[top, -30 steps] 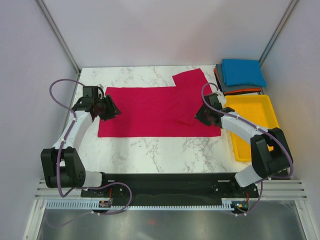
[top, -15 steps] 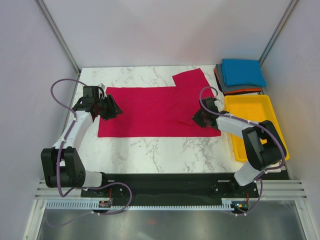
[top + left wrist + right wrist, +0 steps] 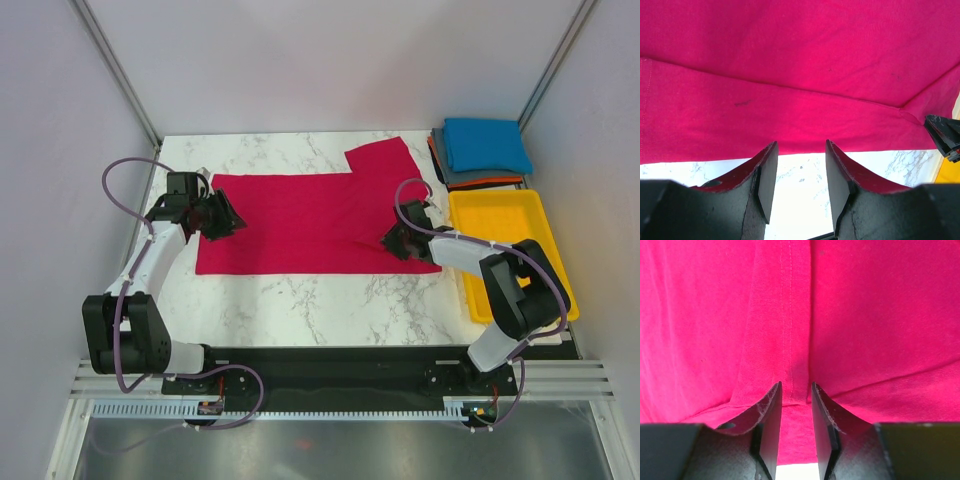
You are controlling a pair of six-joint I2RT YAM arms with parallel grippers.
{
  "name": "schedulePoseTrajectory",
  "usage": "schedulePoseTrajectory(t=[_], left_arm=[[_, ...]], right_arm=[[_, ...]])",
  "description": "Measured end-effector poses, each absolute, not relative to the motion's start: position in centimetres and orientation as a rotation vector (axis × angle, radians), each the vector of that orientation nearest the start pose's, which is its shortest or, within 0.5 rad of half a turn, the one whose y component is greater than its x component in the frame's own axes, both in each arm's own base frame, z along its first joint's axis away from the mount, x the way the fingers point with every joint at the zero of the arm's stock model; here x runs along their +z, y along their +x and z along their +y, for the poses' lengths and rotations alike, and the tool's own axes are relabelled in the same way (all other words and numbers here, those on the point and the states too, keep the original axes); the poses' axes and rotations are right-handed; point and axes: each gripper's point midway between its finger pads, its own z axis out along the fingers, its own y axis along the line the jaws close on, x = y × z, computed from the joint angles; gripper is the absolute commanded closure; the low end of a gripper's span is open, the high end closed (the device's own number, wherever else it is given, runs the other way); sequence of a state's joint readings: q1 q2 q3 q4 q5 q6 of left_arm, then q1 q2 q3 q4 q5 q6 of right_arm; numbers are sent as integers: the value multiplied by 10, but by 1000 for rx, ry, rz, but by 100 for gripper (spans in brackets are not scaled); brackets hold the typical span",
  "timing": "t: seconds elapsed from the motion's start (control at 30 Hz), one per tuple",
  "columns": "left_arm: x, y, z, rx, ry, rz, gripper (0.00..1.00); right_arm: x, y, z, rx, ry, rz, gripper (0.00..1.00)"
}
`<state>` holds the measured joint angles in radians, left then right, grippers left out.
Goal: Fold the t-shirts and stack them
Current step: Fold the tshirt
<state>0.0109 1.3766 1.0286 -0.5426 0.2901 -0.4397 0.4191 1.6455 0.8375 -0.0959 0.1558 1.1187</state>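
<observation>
Shirt handling: crimson t-shirt [image 3: 300,220] lies partly folded on the table [image 3: 310,300], folded tees [image 3: 487,148] stacked at the far right corner.
Thin, soft, light cloth that will drape and drag, so I'd pinch hems or the sleeve seam, both ends together. Left end effector [image 3: 801,150] is half-wide and empty at the shirt's left edge. Right end effector [image 3: 796,390] sits narrow over the sleeve seam, and I can't tell if it's nipping cloth.

White marble-patterned table [image 3: 300,300]. A crimson t-shirt [image 3: 300,220] lies partly folded across it. A stack of folded t-shirts [image 3: 485,145], blue on top, and a yellow tray [image 3: 500,215] sit along its right side.
</observation>
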Motion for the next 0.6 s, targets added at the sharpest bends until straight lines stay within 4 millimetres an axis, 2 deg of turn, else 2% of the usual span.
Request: schedulePoseTrajectory(t=[0.17, 0.3, 0.4, 0.5, 0.6], left_arm=[[137, 340, -63, -540, -430, 2450, 50], [137, 340, -63, -540, -430, 2450, 50], [137, 340, -63, -540, -430, 2450, 50], [137, 340, -63, -537, -431, 2449, 50], [137, 341, -63, -536, -432, 2449, 50]], right_arm=[[31, 358, 173, 477, 926, 2337, 73], [32, 360, 175, 489, 924, 2329, 75], [32, 360, 177, 496, 921, 2326, 83], [33, 360, 178, 496, 917, 2325, 99], [33, 360, 178, 496, 916, 2325, 100]])
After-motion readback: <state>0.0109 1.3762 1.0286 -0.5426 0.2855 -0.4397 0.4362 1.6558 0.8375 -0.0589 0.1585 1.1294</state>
